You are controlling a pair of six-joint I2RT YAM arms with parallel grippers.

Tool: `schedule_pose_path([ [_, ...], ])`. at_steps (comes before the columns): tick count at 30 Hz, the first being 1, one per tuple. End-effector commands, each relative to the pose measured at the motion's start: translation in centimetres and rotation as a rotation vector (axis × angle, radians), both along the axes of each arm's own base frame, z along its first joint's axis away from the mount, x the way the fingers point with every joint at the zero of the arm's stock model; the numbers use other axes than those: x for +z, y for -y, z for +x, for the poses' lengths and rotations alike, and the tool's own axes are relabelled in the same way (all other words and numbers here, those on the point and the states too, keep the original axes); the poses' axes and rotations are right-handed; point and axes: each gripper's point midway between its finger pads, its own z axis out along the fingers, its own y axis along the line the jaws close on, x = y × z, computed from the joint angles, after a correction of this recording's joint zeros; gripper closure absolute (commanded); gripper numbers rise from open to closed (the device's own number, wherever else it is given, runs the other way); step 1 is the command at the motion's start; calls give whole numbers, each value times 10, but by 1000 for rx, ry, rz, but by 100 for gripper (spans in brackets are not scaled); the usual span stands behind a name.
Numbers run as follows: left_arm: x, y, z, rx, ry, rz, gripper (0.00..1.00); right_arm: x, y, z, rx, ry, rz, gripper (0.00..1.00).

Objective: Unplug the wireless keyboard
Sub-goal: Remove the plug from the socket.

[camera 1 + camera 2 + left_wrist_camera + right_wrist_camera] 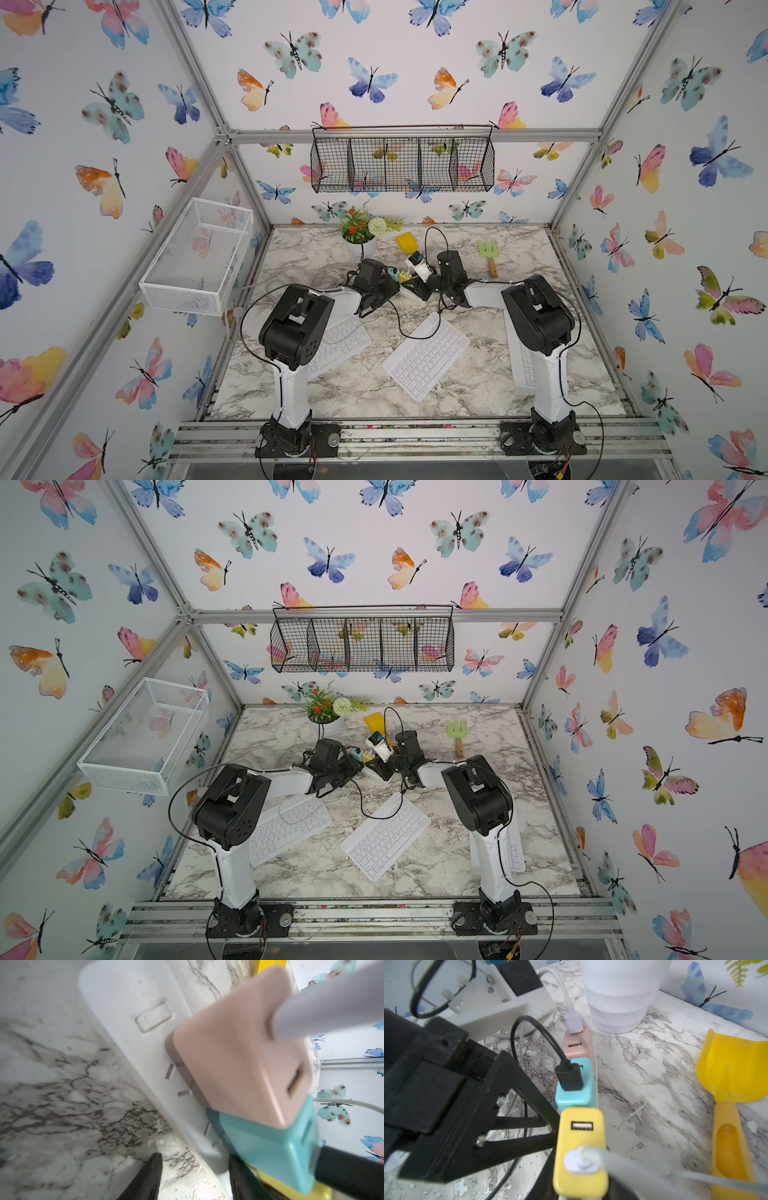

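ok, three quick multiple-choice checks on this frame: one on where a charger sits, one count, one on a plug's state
1. Which sits between the other two on the power strip?
A the pink charger
B the teal charger
C the yellow charger

2. How many keyboards lie on the table?
A two
B three
C four

3. The black plug is:
A loose on the table
B in the yellow charger
C in the teal charger

Answers:
1 B, the right wrist view shows pink, teal, yellow in a row.
2 B, both top views show three, one half hidden.
3 C, the right wrist view shows it seated in the teal charger.
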Motion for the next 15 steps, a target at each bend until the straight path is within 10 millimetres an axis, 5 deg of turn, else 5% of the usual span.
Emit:
schedule_pose_path([
  [1, -97, -37, -59, 0, -293, 223, 45, 55, -40, -38, 212, 75, 192, 79],
  [15, -105, -45, -65, -26, -345, 323, 45, 39, -45, -72, 233, 314, 57, 81],
])
